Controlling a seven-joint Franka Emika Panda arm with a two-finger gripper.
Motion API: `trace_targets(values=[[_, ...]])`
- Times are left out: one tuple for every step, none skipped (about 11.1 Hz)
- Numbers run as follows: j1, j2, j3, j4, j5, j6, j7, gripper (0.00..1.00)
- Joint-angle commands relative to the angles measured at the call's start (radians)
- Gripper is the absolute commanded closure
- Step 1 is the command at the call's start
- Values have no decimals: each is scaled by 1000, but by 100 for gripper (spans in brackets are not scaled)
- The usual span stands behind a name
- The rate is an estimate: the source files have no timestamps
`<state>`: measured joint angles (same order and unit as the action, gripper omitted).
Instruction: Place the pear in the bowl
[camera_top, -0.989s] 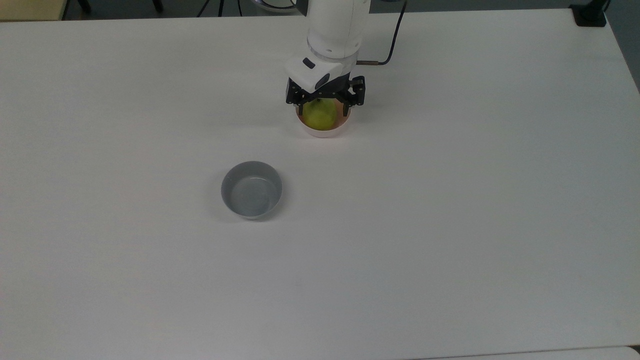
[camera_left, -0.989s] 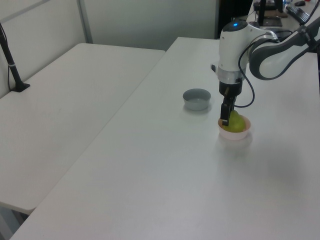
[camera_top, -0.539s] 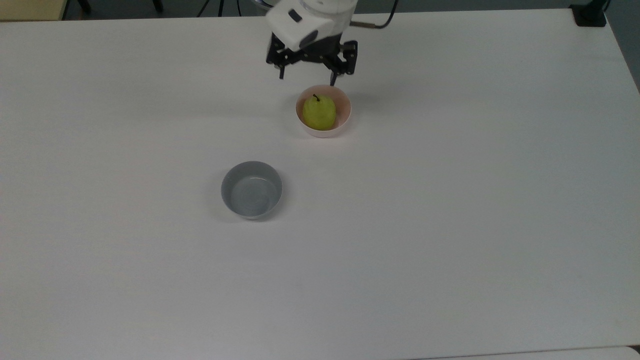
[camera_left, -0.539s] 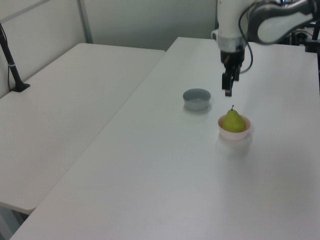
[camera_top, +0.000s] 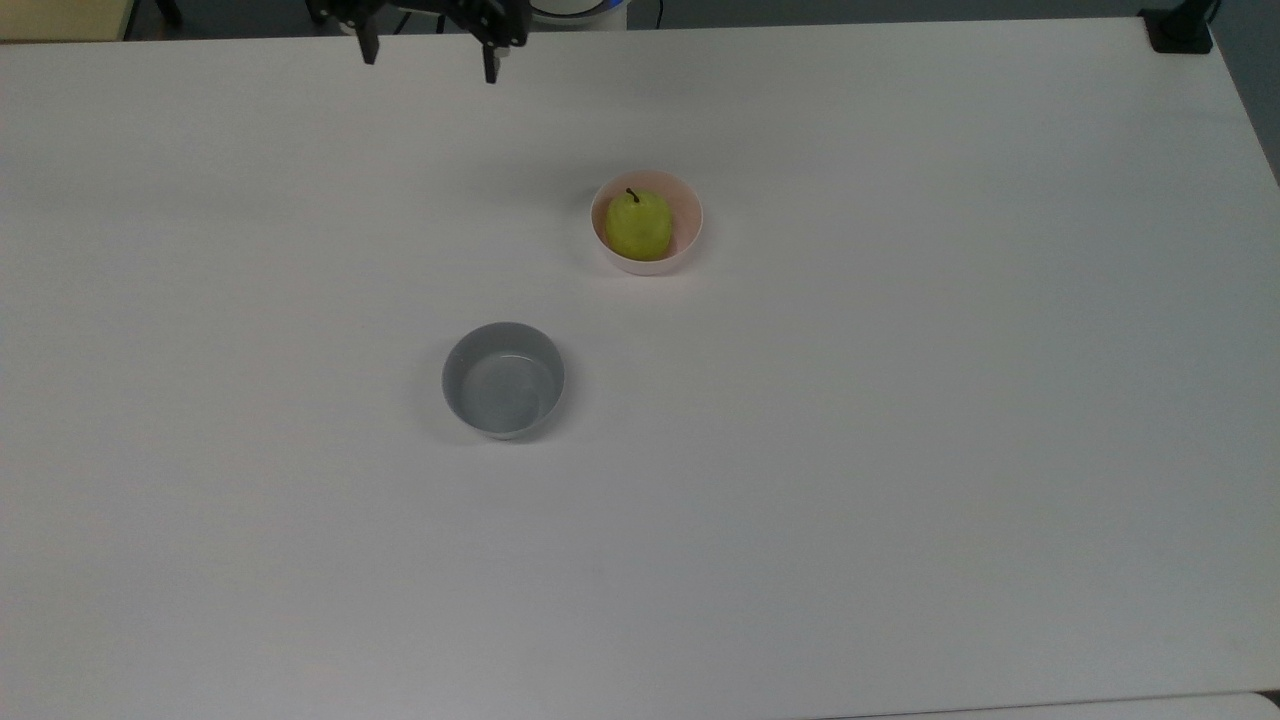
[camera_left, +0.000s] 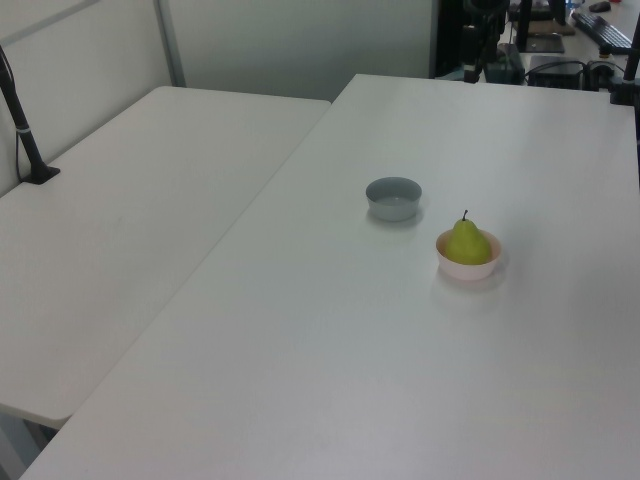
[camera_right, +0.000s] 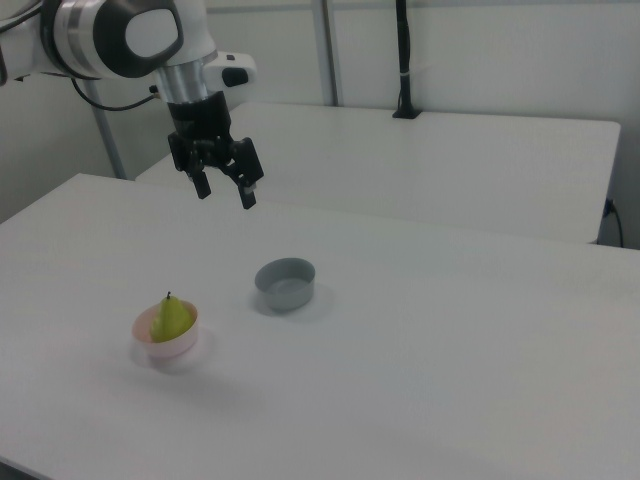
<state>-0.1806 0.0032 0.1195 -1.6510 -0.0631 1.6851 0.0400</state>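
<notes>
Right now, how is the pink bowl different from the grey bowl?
The small round pale pink bowl holds a yellow-green pear standing stem up; the small round grey bowl holds nothing. In the top view, the pink bowl sits farther up and to the right, the grey bowl lower and to the left. Both are round, similar in size, upright and apart on the white table.

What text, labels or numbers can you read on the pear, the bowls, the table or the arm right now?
None: no readable text in any view.
pear: no sticker or mark.
pink bowl: plain walls.
grey bowl: plain.
table: bare white surface, no signs.
gripper, jaws open above the table: no legible label on it or on the white arm.
</notes>
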Motion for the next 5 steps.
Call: trace_targets(values=[[21, -6, -50, 10, 35, -1, -117, 0], [20, -5, -60, 10, 72, 43, -114, 0], [20, -5, -60, 10, 92, 47, -115, 0], [20, -5, -58, 10, 94, 45, -114, 0], [20, -5, -58, 8, 94, 45, -114, 0]])
